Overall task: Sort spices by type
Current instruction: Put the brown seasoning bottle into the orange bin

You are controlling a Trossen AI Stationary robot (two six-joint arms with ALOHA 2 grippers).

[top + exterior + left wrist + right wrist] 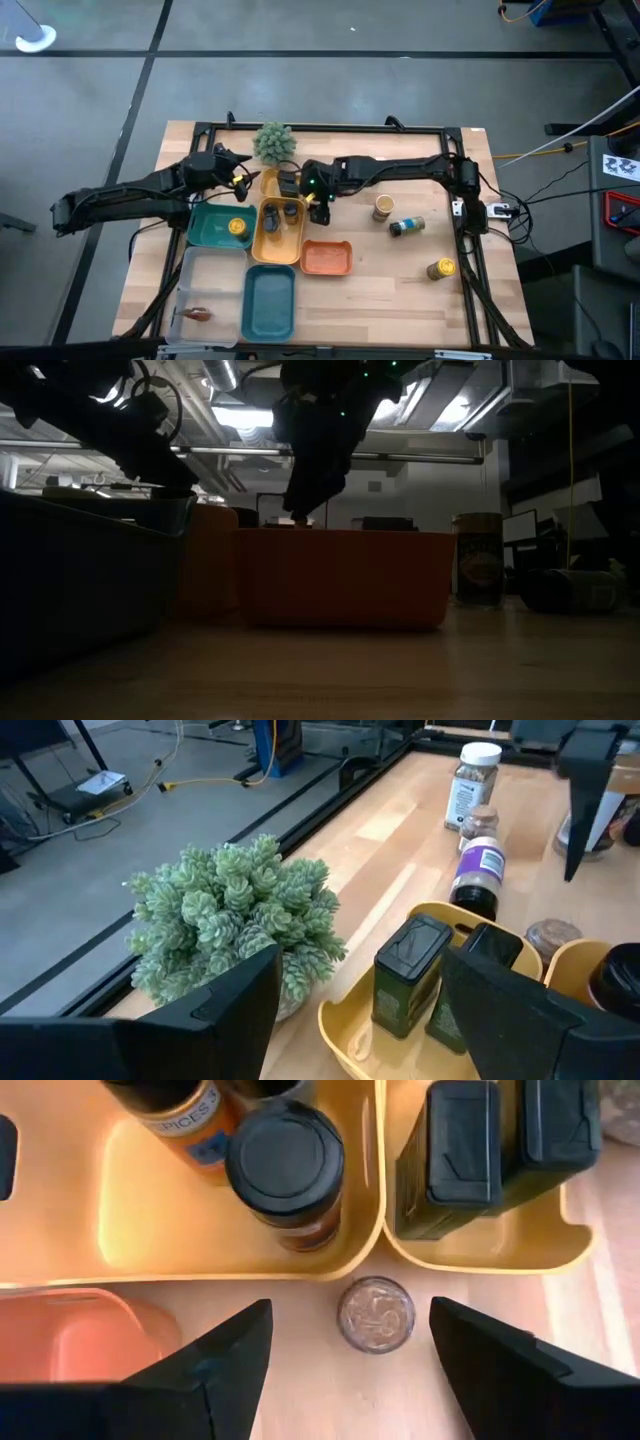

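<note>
Care matters most here: the right tool [345,1365], fingers spread wide and empty, hovers over a small clear-lidded jar [375,1314] standing on the surface just beside the yellow trays [360,1250]. It should descend straight so neither finger clips a tray wall. Jar looks round, brownish, upright. The left tool [350,1020], also wide, waits near the green plant [235,915].

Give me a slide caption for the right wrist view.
Open right claw above a clear-lidded jar on bare wood beside two yellow trays.
</note>
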